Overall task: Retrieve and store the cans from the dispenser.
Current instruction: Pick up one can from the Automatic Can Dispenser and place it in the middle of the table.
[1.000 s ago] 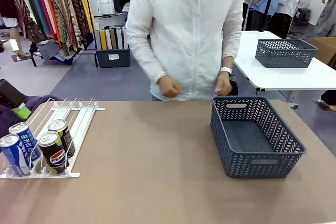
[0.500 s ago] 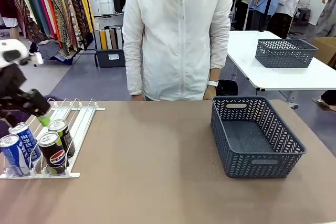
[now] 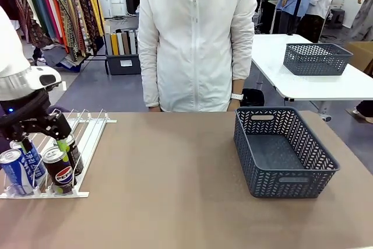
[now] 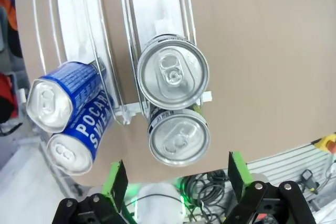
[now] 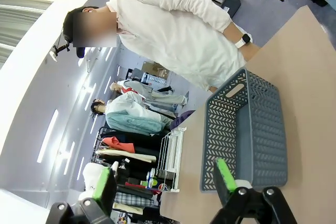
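Front view: all four cans (image 3: 58, 169) sit in the dispenser (image 3: 87, 138) at the tabletop's far-left corner. The left gripper (image 3: 44, 143) hangs over them. The basket (image 3: 291, 186) toward the right edge is empty. Left wrist view: jaws spread wide above the two black cans (image 4: 173, 72), gripping nothing. Right wrist view: right gripper (image 5: 165, 184) wide open, empty, well apart from the basket. Nothing stored yet, judging by this.

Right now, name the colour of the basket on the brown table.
Dark grey basket, clearest in front view.

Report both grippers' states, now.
Left gripper: open, holding nothing, above the black cans in the dispenser.
Right gripper: open, holding nothing.
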Robot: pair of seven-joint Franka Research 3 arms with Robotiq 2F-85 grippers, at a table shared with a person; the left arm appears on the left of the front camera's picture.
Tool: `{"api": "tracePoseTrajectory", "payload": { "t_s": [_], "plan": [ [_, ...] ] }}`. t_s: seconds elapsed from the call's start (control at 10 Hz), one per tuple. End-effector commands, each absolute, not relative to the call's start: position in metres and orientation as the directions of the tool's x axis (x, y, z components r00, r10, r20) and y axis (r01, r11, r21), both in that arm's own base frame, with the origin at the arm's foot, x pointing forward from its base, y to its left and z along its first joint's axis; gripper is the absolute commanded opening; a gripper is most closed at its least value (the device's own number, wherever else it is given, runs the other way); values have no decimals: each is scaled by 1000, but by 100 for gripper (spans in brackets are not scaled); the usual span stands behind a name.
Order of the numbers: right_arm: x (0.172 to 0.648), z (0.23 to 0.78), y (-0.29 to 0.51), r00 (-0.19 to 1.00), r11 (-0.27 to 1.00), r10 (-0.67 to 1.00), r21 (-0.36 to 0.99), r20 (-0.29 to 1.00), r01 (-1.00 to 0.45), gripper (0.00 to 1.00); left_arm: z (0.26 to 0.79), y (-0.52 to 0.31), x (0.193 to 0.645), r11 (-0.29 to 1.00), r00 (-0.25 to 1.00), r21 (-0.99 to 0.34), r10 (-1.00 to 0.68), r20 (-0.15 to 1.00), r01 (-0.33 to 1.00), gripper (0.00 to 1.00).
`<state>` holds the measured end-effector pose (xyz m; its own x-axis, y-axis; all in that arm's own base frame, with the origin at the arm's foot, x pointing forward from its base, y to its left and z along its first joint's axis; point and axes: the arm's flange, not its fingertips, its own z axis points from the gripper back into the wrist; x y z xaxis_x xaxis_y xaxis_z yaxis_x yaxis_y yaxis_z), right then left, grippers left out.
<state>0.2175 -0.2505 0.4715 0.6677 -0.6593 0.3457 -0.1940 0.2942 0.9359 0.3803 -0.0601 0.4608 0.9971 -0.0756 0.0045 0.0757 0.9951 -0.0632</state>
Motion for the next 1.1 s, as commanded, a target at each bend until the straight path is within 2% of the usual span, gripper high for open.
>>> {"api": "tracePoseTrajectory", "payload": {
  "t_s": [0.0, 0.1, 0.8, 0.9, 1.0],
  "plan": [
    [219, 476, -252, 654, 281, -670, 935, 352, -215, 100, 451, -66, 392, 995, 995, -35, -92, -25, 91, 100],
    [219, 476, -252, 654, 281, -670, 935, 352, -215, 100, 442, -70, 393, 993, 992, -30, -120, -47, 118, 100],
    [219, 476, -252, 654, 281, -670, 935, 352, -215, 100, 412, -65, 409, 997, 991, -61, -64, -114, 57, 100],
    [219, 476, -252, 654, 281, -670, 935, 352, -215, 100, 412, -64, 409, 997, 992, -57, -59, -113, 53, 95],
    [219, 476, -252, 654, 281, -670, 935, 352, -215, 100, 412, -64, 409, 998, 993, -57, -42, -111, 36, 43]
  ]
}}
